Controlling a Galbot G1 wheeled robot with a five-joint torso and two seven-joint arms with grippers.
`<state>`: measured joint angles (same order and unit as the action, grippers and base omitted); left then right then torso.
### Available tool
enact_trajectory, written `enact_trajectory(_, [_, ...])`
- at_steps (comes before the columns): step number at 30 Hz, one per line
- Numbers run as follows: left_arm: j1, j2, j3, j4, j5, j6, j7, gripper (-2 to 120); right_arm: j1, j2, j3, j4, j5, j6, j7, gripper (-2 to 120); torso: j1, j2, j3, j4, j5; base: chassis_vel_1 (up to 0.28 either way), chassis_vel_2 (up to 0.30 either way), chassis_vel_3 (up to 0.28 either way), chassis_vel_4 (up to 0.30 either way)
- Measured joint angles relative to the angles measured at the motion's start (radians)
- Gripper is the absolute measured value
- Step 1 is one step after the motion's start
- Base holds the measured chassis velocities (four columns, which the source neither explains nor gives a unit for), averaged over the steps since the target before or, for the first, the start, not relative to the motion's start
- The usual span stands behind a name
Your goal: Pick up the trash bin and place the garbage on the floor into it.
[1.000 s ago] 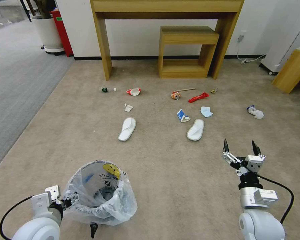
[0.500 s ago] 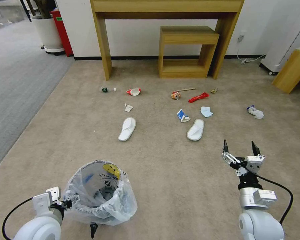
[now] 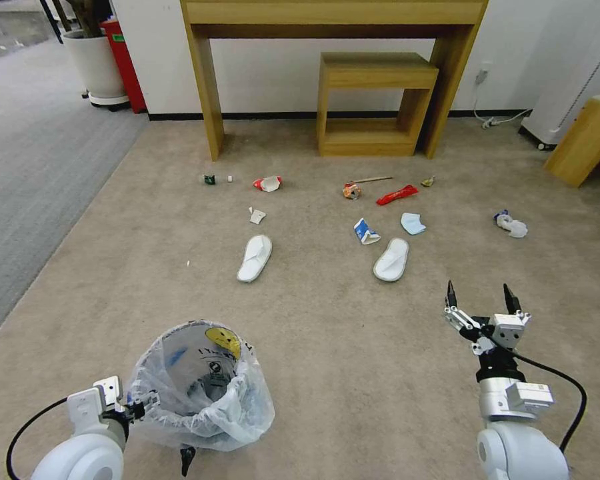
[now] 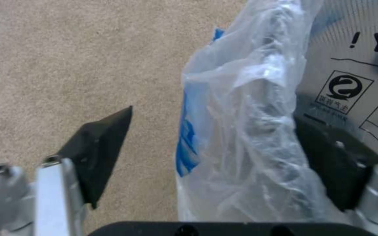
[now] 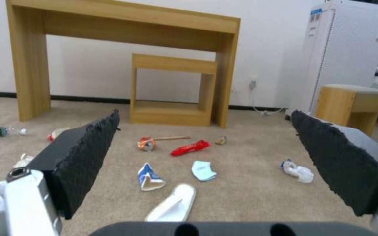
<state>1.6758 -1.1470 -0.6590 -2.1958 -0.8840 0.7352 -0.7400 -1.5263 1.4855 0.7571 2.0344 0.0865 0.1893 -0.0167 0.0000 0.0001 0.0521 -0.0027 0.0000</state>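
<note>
Crinkled clear bag w/ black lettering, yellow sticker lines trash bin (image 3: 200,387).

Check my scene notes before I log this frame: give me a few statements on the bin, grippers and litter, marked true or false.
1. The left gripper straddles the trash bin rim, one finger outside, one inside. True.
2. The right gripper holds a slipper. False: it is open and empty above the floor.
3. Two white slippers lie on the carpet. True.
4. The red wrapper is already in the bin. False: it lies on the carpet near the desk.
</note>
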Motion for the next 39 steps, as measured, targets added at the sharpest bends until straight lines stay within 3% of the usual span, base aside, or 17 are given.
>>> enact_trajectory(5, [0.002, -0.003, 0.001, 0.001, 0.001, 0.000, 0.003, 74, -0.001, 0.000, 0.000, 0.002, 0.000, 0.003, 0.000, 100, 0.000, 0.000, 0.000, 0.0000, 0.0000, 0.000, 0.000, 0.000, 0.000])
enact_trajectory(7, [0.003, -0.005, 0.001, 0.002, 0.001, 0.000, 0.006, 63, -0.003, 0.001, 0.000, 0.002, -0.001, 0.005, 0.001, 100, 0.000, 0.000, 0.000, 0.0000, 0.0000, 0.000, 0.000, 0.000, 0.000])
enact_trajectory(13, [0.004, -0.007, 0.002, 0.004, 0.005, 0.000, 0.014, 51, -0.004, 0.002, 0.000, 0.002, -0.003, 0.009, 0.001, 100, 0.000, 0.000, 0.000, 0.0000, 0.0000, 0.000, 0.000, 0.000, 0.000])
enact_trajectory(16, [0.006, -0.008, 0.003, 0.005, 0.009, 0.000, 0.027, 34, -0.003, 0.001, 0.001, 0.002, -0.004, 0.009, 0.001, 100, 0.000, 0.000, 0.000, 0.0000, 0.0000, 0.000, 0.000, 0.000, 0.000])
enact_trajectory(23, [0.000, -0.010, 0.008, 0.016, 0.005, -0.002, 0.041, 11, -0.003, -0.001, 0.001, 0.000, -0.006, 0.010, 0.001, 100, 0.000, 0.000, 0.000, 0.0000, 0.0001, 0.000, 0.000, 0.000, 0.000])
enact_trajectory(39, [-0.036, -0.024, 0.027, 0.054, 0.011, -0.005, 0.065, 5, -0.001, -0.008, 0.001, -0.007, -0.010, 0.006, 0.003, 100, 0.000, 0.000, 0.000, 0.0001, 0.0002, 0.000, 0.000, 0.000, 0.000])
